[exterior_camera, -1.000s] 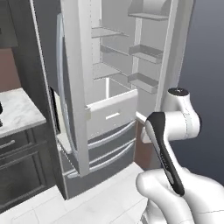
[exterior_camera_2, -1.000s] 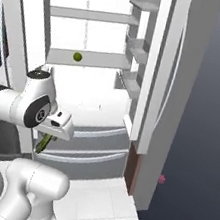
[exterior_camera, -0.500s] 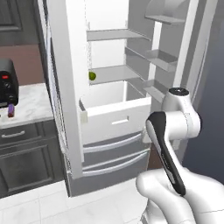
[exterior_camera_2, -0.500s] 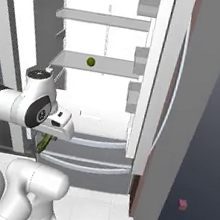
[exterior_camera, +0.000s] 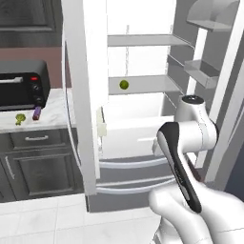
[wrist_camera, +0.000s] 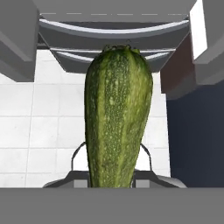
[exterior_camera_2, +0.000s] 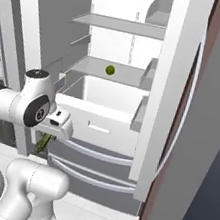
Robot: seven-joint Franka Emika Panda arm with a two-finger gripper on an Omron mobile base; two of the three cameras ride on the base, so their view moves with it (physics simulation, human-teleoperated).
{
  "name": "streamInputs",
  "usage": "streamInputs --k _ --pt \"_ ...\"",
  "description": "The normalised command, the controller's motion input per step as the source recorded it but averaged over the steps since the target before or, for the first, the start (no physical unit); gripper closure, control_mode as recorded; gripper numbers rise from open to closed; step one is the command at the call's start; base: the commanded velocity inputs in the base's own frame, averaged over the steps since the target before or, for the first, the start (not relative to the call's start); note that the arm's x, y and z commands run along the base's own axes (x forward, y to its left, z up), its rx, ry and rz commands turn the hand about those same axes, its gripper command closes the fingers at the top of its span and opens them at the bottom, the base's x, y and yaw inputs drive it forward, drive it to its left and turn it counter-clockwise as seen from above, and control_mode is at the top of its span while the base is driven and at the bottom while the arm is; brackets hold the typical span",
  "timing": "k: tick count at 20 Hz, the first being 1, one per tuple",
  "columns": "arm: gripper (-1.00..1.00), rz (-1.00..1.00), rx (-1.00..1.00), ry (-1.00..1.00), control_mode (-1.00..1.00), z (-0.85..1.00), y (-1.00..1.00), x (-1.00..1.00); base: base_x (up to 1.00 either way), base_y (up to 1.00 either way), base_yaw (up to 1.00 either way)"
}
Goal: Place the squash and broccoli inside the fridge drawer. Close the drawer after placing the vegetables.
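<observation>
fingers clamping the squash [wrist_camera: 118, 118] | fridge drawer [exterior_camera: 136, 136] sitting open | broccoli [exterior_camera: 20, 118], I think, sitting on tabletop [exterior_camera: 50, 116] left of drawer

The fridge drawer [exterior_camera_2: 99, 111] stands pulled out, its top open. A shelf [exterior_camera_2: 119, 73] carrying a green ball [exterior_camera_2: 109, 70] hangs close above.
</observation>
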Motion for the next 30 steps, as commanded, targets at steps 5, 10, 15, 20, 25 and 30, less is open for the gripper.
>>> streamInputs --k 5,10,15,20,25,30 --pt "1.00 0.00 0.00 0.00 1.00 0.00 0.00 0.00 0.53 -0.19 0.04" --pt "1.00 0.00 0.00 0.00 1.00 0.00 0.00 0.00 0.51 0.00 0.00" --pt "1.00 0.00 0.00 0.00 1.00 0.00 0.00 0.00 0.53 -0.06 0.00" --pt "1.00 0.00 0.00 0.00 1.00 0.00 0.00 0.00 0.46 -0.07 0.00" --pt "1.00 0.00 0.00 0.00 1.00 0.00 0.00 0.00 0.37 -0.04 0.00" --pt "1.00 0.00 0.00 0.00 1.00 0.00 0.00 0.00 0.37 -0.01 0.00"
